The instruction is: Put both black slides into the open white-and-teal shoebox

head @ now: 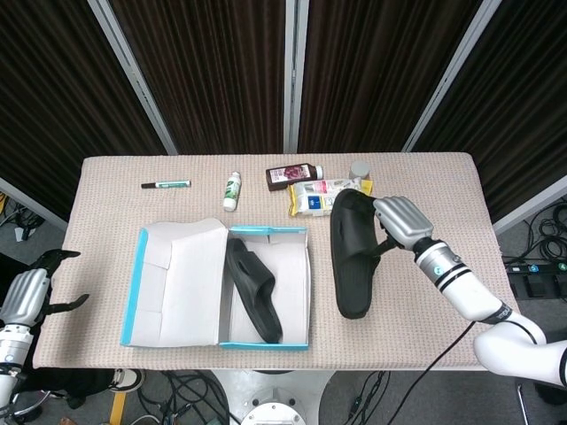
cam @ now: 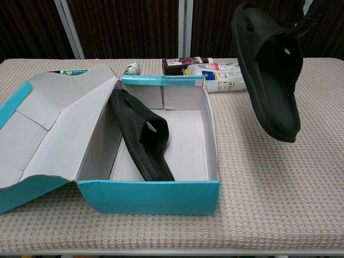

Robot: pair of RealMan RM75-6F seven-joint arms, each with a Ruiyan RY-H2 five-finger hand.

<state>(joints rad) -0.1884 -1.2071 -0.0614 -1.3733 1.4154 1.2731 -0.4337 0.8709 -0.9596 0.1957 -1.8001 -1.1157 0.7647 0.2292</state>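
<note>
One black slide (head: 254,291) (cam: 141,135) lies inside the open white-and-teal shoebox (head: 266,343) (cam: 161,196), leaning along its left side. My right hand (head: 396,223) grips the second black slide (head: 352,252) (cam: 267,73) by its strap and holds it in the air, just right of the box, sole tilted. In the chest view only a sliver of that hand's fingers (cam: 307,20) shows at the top right. My left hand (head: 27,292) hangs off the table's left edge with its fingers apart, holding nothing.
The box lid (head: 173,283) (cam: 48,123) lies open to the left. Along the back stand a green marker (head: 166,184), a small white bottle (head: 232,190), a dark bottle (head: 293,175), a white packet (head: 322,197) and a grey cap (head: 359,170).
</note>
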